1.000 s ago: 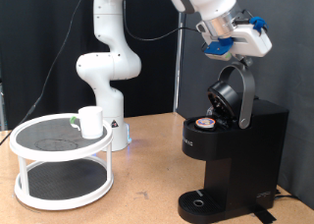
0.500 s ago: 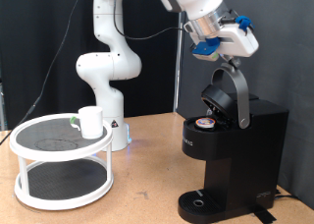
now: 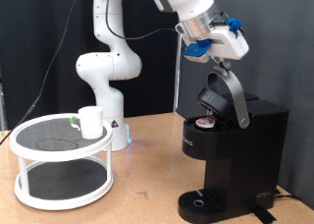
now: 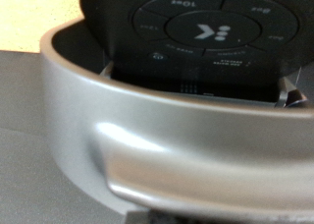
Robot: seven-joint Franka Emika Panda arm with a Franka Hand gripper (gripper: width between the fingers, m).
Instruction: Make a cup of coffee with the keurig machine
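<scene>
The black keurig machine (image 3: 235, 145) stands at the exterior view's right with its hinged lid (image 3: 222, 94) raised. A small pod with a reddish top (image 3: 205, 123) sits in the open chamber. My gripper (image 3: 216, 59) is just above the top of the lid's silver handle (image 3: 235, 91), at or very near it. The wrist view is filled by that silver handle (image 4: 167, 136) and the black button panel (image 4: 201, 28) behind it. The white cup (image 3: 91, 121) stands on a round white rack (image 3: 29, 145) at the exterior view's left, far from the gripper.
The arm's white base (image 3: 106, 72) stands behind the rack, near the middle of the wooden table (image 3: 147, 185). The machine's round drip tray (image 3: 201, 199) sits low at its front. A black curtain hangs behind the machine.
The gripper has moved left and slightly down, together with the top of the lid handle. The raised lid has tipped a little to the left with it. Cup and pod have not moved.
</scene>
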